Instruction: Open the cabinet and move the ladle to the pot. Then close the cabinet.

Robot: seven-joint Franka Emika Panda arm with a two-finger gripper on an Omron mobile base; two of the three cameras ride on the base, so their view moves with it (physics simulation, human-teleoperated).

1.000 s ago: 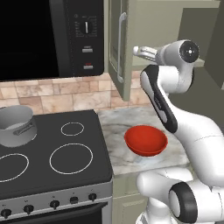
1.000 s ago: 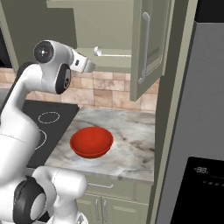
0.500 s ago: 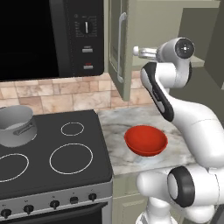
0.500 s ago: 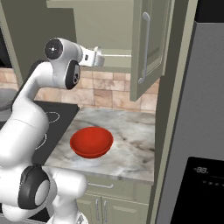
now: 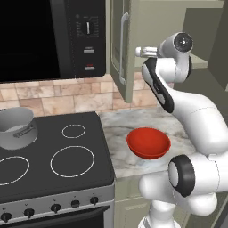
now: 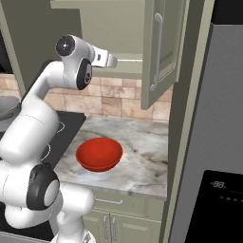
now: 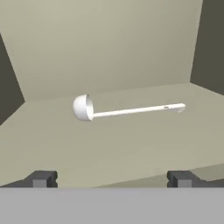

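The wall cabinet [image 6: 159,52] stands with both doors swung open, each bearing a long silver bar handle [image 5: 122,47]. Inside, on the bare shelf [image 7: 109,144], a white ladle [image 7: 127,109] lies on its side, bowl to the left and handle running right in the hand view, apart from the walls. The gripper [image 7: 111,178] is raised level with the shelf, its fingertips [image 7: 42,178] spread wide and grasping nothing, short of the ladle. Below, a red bowl [image 5: 148,142] sits on the marble counter [image 6: 142,156] right of the stove [image 5: 53,151]. The grey pot [image 5: 17,127] rests on the far left burner, side handle pointing right. A black microwave [image 5: 49,38] hangs above the stove.
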